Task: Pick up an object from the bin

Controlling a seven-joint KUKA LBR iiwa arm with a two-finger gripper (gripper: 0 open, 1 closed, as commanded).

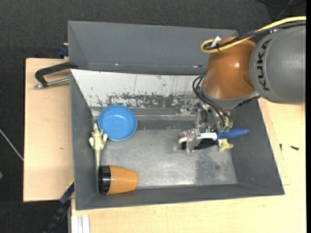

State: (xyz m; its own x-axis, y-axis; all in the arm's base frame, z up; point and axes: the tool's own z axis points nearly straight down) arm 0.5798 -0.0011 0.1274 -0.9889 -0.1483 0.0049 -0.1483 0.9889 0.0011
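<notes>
Claw (206, 131): low, right side of bin (146, 47), at blue-handled tool (237, 133), prob. to grab it; open/shut – can't tell. Bowl (117, 123), cup (118, 179), toy (98, 142): left, close together.

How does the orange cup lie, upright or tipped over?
Tipped over: the orange cup lies on its side in the bin's lower-left corner, black end facing left.

One overhead camera — tilted slightly — looks down into the bin (160, 166).

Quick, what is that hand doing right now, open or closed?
Hand: cannot be told; it sits right by a blue-handled tool.
</notes>
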